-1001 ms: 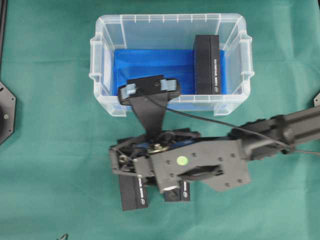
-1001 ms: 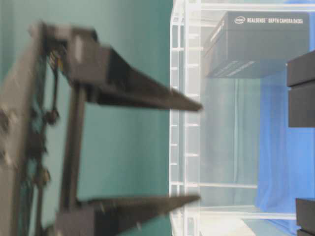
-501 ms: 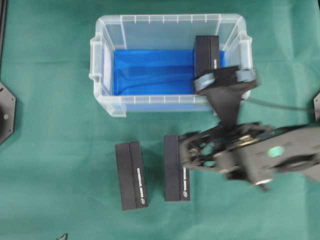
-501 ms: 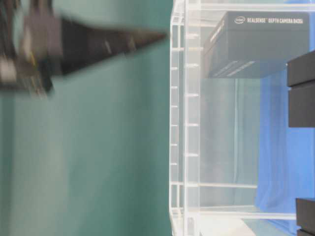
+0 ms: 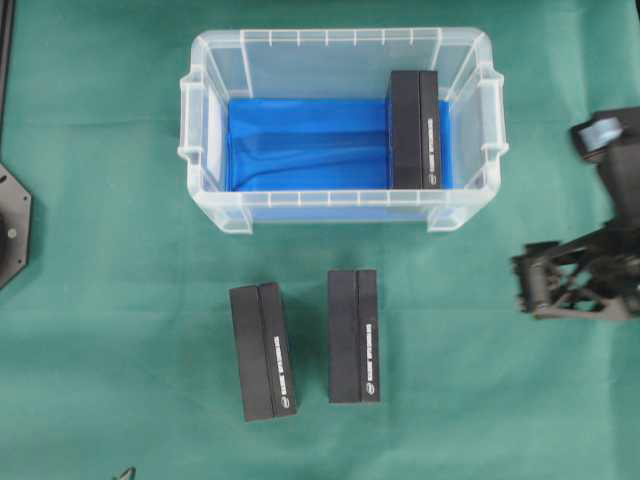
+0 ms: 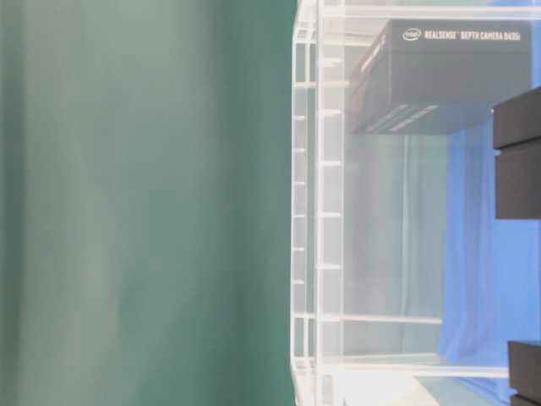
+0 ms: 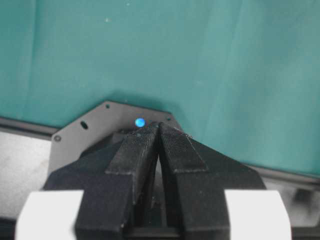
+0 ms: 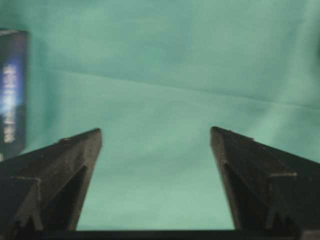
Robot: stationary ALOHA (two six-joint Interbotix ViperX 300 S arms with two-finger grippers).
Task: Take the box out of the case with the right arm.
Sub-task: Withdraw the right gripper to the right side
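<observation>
One black box (image 5: 415, 130) remains inside the case (image 5: 215, 210), against its 3 o'clock wall, while two more boxes (image 5: 264, 351) (image 5: 353, 335) lie side by side on the green cloth (image 5: 100, 300) at 6 o'clock of it. The right gripper (image 8: 156, 135), jaws wide and empty, sits at the overhead view's 3 o'clock edge, well apart from the case. The left gripper (image 7: 159, 125), jaws pressed together, hangs over a black base plate (image 7: 92, 125).

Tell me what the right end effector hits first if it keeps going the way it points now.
Probably just the green table cover: the right end effector is open over bare cloth. A black box sits off to its side, outside that line.
</observation>
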